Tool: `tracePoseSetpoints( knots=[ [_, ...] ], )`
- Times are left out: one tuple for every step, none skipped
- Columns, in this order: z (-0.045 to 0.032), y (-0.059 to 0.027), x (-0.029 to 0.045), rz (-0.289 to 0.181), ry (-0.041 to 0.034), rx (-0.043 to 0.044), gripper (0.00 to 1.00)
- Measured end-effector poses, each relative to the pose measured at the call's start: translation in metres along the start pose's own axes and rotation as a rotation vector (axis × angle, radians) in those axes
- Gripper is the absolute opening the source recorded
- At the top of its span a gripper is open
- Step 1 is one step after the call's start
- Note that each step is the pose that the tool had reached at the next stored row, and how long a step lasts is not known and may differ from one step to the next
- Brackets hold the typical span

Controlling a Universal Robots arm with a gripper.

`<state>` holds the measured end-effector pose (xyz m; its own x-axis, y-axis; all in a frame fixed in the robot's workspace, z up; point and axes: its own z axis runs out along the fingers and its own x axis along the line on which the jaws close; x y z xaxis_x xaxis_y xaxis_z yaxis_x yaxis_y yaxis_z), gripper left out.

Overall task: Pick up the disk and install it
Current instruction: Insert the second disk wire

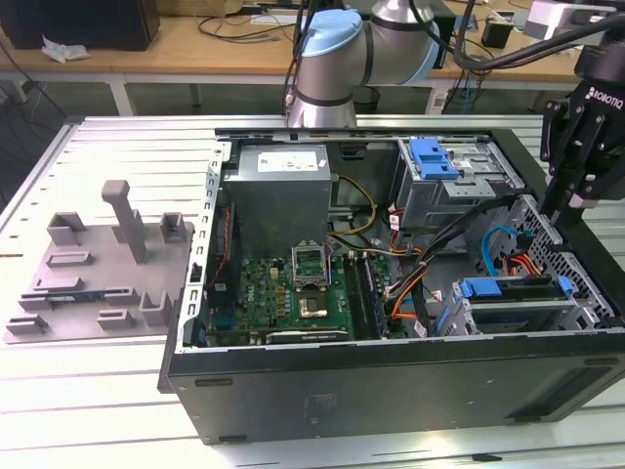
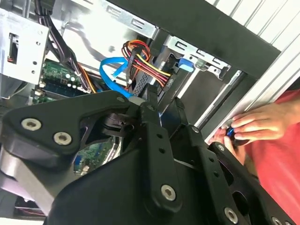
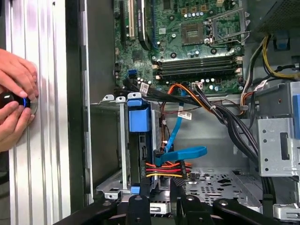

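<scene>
The gripper [image 1: 564, 210] hangs over the open computer case [image 1: 391, 376] at the exterior view's right, fingers close together, holding nothing. Just below, the disk [image 3: 138, 118] sits slotted in its bay. A person's hands [image 3: 14, 101] work a knob outside.

A robotics lab or workshop.
An opened computer case [image 1: 391, 293] is lying on a slotted aluminium counter [image 1: 117, 391], with cables trailing across a wooden bench [image 1: 195, 44] behind the robot arm [image 1: 342, 59].
</scene>
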<state>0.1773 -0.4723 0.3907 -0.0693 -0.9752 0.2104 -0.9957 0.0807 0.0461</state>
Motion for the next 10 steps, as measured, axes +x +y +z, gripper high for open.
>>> tracePoseSetpoints(
  knots=[
    [0.0007, -0.0001, -0.0002, 0.007, -0.0001, -0.0038, 0.31],
    [0.002, -0.0001, -0.0004, 0.014, 0.0004, -0.0135, 0.31],
    [0.0027, -0.0002, -0.0005, 0.013, 0.0021, -0.0258, 0.31],
    [0.0034, -0.0001, -0.0007, 0.009, 0.0052, -0.0459, 0.31],
    [0.0045, -0.0003, -0.001, 0.005, 0.0077, -0.0622, 0.31],
    [0.0066, -0.0003, -0.0014, 0.005, 0.0094, -0.0677, 0.31],
    [0.0083, -0.0003, -0.0018, 0.005, 0.0099, -0.0682, 0.31],
    [0.0093, -0.0004, -0.0021, 0.004, 0.0101, -0.0685, 0.31],
    [0.0102, -0.0005, -0.0023, 0.004, 0.0104, -0.0686, 0.31],
    [0.0116, -0.0006, -0.0026, 0.004, 0.0106, -0.0688, 0.31]
  ],
)
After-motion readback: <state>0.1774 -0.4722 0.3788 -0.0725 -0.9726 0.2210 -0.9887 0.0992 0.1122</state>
